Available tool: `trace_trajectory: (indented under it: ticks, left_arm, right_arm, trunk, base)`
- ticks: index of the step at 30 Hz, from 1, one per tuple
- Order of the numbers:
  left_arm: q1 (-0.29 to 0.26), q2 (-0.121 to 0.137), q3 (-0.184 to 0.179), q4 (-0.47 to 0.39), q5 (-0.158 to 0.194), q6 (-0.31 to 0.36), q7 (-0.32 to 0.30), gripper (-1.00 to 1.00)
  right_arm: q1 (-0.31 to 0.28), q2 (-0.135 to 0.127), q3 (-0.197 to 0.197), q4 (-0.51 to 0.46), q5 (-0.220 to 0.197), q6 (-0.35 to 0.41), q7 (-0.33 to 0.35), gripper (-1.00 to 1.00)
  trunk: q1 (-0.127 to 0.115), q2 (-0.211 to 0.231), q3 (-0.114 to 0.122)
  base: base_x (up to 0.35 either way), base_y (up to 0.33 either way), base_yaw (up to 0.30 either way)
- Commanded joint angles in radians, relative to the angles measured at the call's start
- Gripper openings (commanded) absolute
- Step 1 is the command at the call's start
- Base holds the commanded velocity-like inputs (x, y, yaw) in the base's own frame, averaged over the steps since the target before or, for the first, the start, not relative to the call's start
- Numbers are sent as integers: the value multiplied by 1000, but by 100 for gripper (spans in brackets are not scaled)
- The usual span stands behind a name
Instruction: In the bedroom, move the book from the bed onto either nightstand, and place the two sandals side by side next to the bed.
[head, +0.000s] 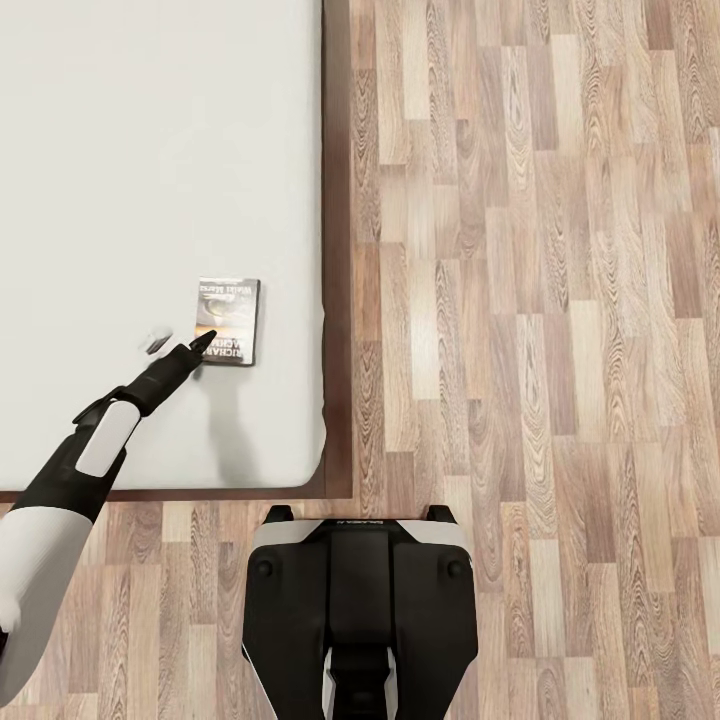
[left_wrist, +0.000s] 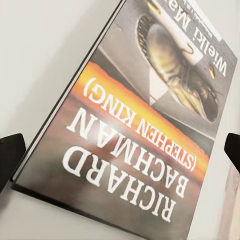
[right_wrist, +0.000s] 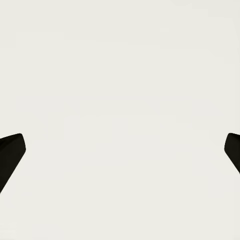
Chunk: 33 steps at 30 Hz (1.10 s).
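A light wood-plank floor (head: 540, 350) fills the right and bottom of the frame, evenly lit

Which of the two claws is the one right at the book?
The left gripper: it reaches over the bed, fingers spread beside the book, which lies flat near the mattress edge. The right gripper faces a plain pale surface.

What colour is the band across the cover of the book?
Orange, across the grey-and-dark cover of the book; the left wrist view shows it best.

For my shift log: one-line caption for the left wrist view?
Left tool open, fingertips straddling the book lying flat on the white bed.
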Motion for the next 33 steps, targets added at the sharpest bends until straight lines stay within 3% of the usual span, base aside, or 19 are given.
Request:
trace_trajectory:
  ticks: [1, 16, 33]
  left_arm:
    - [0, 1, -2, -1, 10, 5, -1, 100]
    - [0, 1, -4, -7, 10, 4, 0, 100]
    - [0, 0, -9, -19, -13, 5, 1, 100]
  right_arm:
    - [0, 0, 8, 2, -10, -4, 4, 100]
    - [0, 0, 8, 2, -10, -4, 4, 100]
    - [0, 0, 8, 2, -10, -4, 4, 100]
  trunk:
    - [1, -2, -1]
    - [1, -2, -1]
    - [1, -2, -1]
  base:
    - [0, 0, 0]
    - [0, 0, 0]
    - [0, 0, 0]
